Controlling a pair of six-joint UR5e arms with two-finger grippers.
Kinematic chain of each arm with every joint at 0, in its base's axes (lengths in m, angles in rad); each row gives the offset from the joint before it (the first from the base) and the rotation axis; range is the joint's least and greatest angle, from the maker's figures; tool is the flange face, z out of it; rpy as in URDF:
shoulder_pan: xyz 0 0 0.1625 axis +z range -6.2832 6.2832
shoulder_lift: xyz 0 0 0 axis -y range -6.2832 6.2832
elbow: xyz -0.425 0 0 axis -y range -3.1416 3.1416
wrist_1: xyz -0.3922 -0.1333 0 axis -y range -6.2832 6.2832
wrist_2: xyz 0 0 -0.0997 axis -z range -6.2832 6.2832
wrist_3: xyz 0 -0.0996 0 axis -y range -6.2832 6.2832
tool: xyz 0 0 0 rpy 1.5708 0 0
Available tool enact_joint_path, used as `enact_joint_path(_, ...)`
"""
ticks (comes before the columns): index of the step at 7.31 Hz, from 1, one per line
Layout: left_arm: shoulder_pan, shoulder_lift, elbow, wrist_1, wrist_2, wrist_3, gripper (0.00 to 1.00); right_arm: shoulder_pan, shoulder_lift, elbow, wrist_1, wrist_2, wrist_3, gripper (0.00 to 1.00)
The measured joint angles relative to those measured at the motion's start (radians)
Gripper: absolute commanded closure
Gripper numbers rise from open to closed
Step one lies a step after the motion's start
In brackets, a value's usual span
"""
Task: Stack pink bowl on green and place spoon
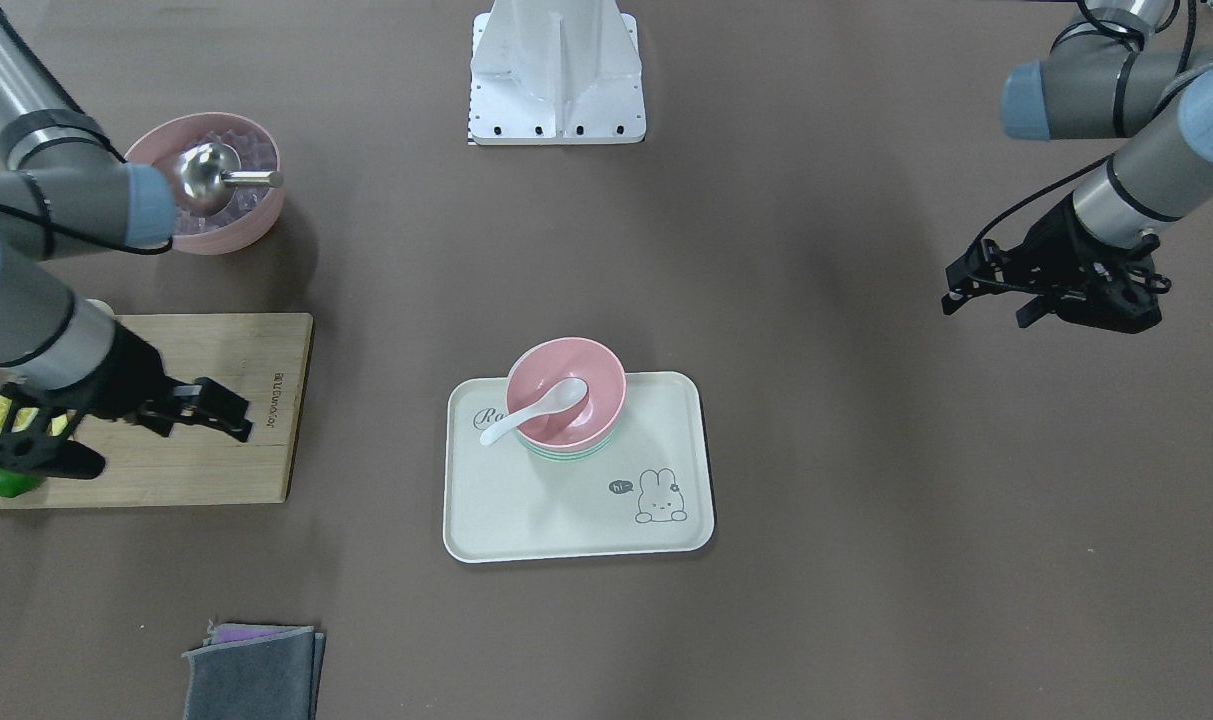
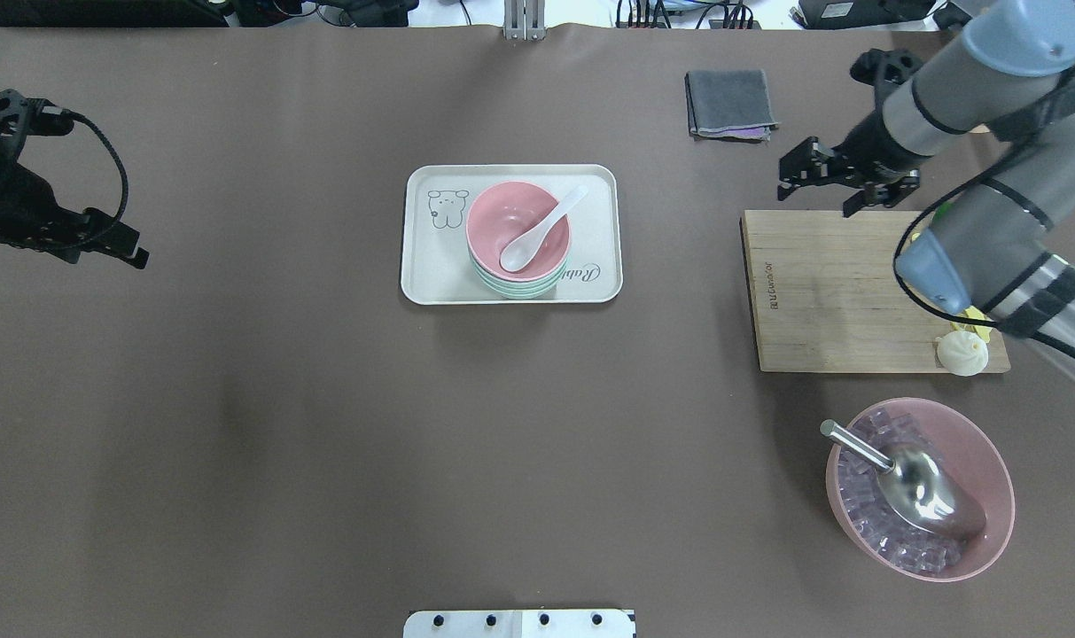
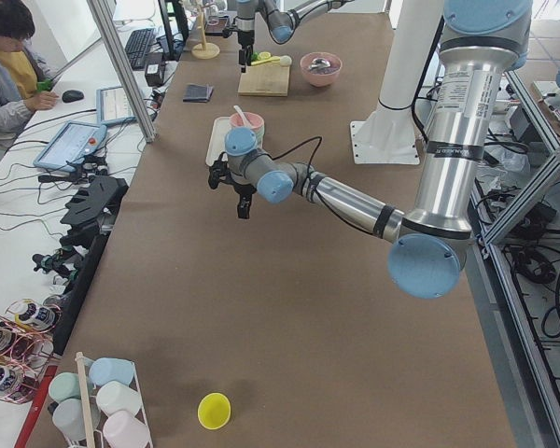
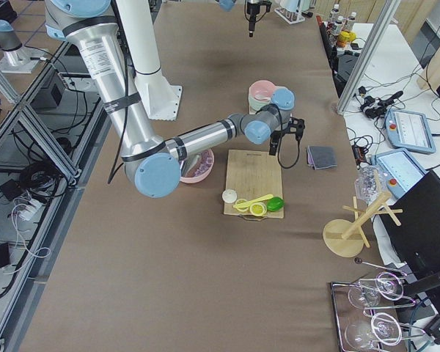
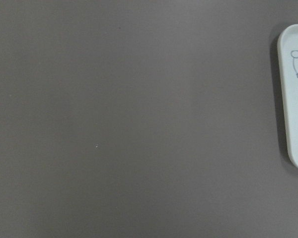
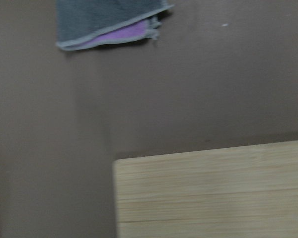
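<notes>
We read the overhead view from its left edge. The left gripper (image 1: 988, 305) hangs over bare brown table (image 2: 280, 399), its two black fingers spread and holding nothing. The task's things lie at about 3 o'clock from it, well apart.

Mid-table sits the cream rectangular tray with cartoon prints (image 2: 431, 275). On it the pink plastic bowl (image 2: 502, 213) is nested in the pale green bowl (image 2: 510, 288). The white ceramic soup spoon (image 2: 537, 235) lies inside the pink bowl. Its long axis runs from 7 o'clock to 1 o'clock, with the scoop low in the bowl and the handle resting on the rim, pointing out toward 1 o'clock.

Further right, the right gripper (image 2: 818, 193) hovers just off the far edge of the bamboo cutting board (image 2: 829, 301), near the folded grey cloth (image 2: 730, 102). Its fingers are also spread and empty. The stack lies at about 9 o'clock from it, and this gripper is the nearer of the two.

We judge the stack made and the spoon placed, so any coming move needs only to keep both arms away from the tray.

Only a thin green band shows under the pink rim, and we cannot tell whether it is one bowl or several. The left wrist view catches only a corner of the tray. The right wrist view is blurred and shows only cloth and board.
</notes>
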Motion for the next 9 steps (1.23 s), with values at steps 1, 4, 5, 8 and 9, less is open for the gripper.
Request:
enact_joint_path(1, -0.045, 0.07, 0.001, -0.001, -0.003, 0.133, 0.02, 0.071, -0.077, -0.011, -0.006, 0.003, -0.215, 0.0)
enact_joint_path(4, -0.225, 0.204, 0.053, 0.003, -0.004, 0.431, 0.02, 0.268, -0.158, -0.141, -0.012, 0.032, -0.73, 0.0)
enact_joint_path(5, -0.271, 0.216, 0.07, 0.007, -0.004, 0.471, 0.02, 0.286, -0.16, -0.16, -0.012, 0.052, -0.774, 0.0)
enact_joint_path(8, -0.301, 0.221, 0.094, 0.002, -0.008, 0.426, 0.02, 0.316, -0.16, -0.167, -0.035, 0.094, -0.797, 0.0)
enact_joint_path(9, -0.301, 0.22, 0.094, 0.0, -0.008, 0.419, 0.02, 0.318, -0.158, -0.167, -0.048, 0.099, -0.798, 0.0)
